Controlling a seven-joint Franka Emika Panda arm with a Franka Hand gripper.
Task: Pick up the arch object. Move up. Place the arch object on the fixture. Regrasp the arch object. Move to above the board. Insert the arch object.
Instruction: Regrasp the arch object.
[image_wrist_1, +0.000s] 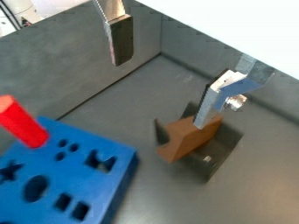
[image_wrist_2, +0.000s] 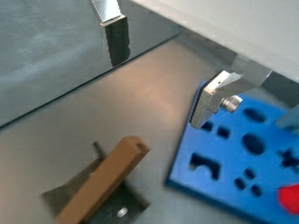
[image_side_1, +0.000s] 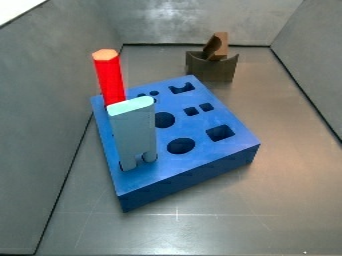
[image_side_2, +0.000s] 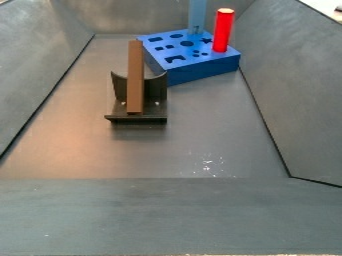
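The arch object (image_side_2: 135, 72) is a long brown bar leaning upright in the fixture (image_side_2: 138, 112), a small dark block on the floor. Both also show in a side view, the arch object (image_side_1: 214, 44) on the fixture (image_side_1: 211, 66) near the back wall. The board (image_side_1: 201, 140) is a thick blue slab with shaped holes. My gripper (image_wrist_1: 170, 74) is open and empty, well above the floor, apart from the arch object (image_wrist_1: 181, 140). In a wrist view the gripper (image_wrist_2: 163, 74) hangs between the arch object (image_wrist_2: 105, 184) and the board (image_wrist_2: 233, 166). The gripper is out of both side views.
A red cylinder (image_side_1: 107, 75) and a pale blue upright block (image_side_1: 134, 130) stand in the board. Grey walls enclose the floor on all sides. Bare floor lies between the fixture and the board.
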